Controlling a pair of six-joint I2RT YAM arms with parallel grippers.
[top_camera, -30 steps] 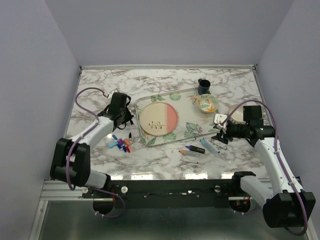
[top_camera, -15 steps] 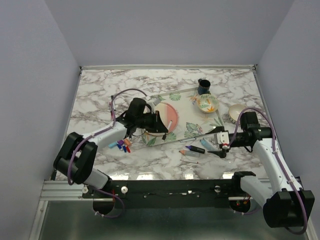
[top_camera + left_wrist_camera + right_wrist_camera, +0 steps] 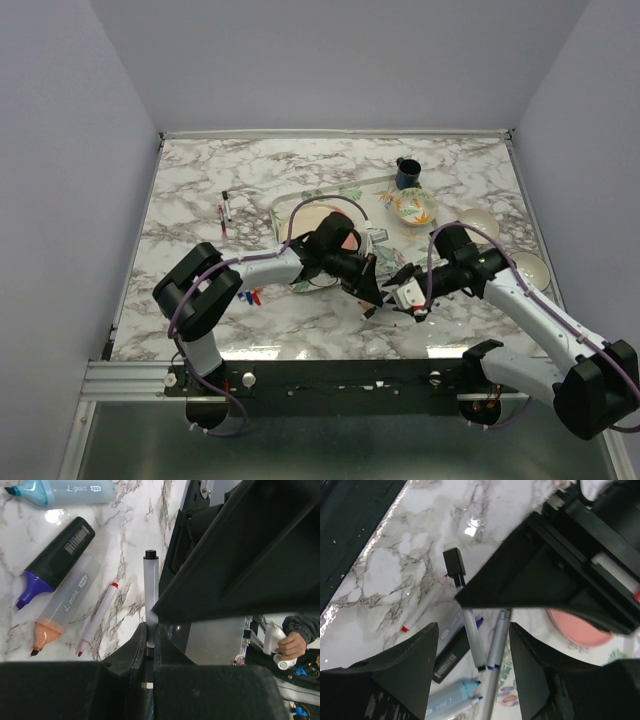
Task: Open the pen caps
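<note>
My left gripper (image 3: 150, 630) is shut on a thin white-barrelled pen (image 3: 150, 582) whose black end points away from it, above the front right of the table. The right gripper (image 3: 472, 642) is open, and that pen's barrel (image 3: 474, 639) runs between its spread fingers without either pad touching it. In the top view the two grippers, left (image 3: 368, 288) and right (image 3: 408, 293), nearly meet. A few loose pen caps (image 3: 249, 296), blue and red, lie on the marble beside the left arm. Under the grippers lie a light-blue highlighter (image 3: 65, 492), a purple one (image 3: 55, 560), an orange one (image 3: 60, 605) and a red thin marker (image 3: 97, 617).
A leaf-print tray (image 3: 285, 205) holds a pink and cream plate (image 3: 335, 232) under the left arm. A patterned bowl (image 3: 413, 206) and dark cup (image 3: 407, 173) stand behind. Two pale bowls (image 3: 480, 222) sit at the right. Two thin pens (image 3: 225, 212) lie at the left.
The left arm has swung from the table's left across the plate to the front right, carrying the pen. The right arm has moved left to meet it. Two pens at the left are uncovered.
</note>
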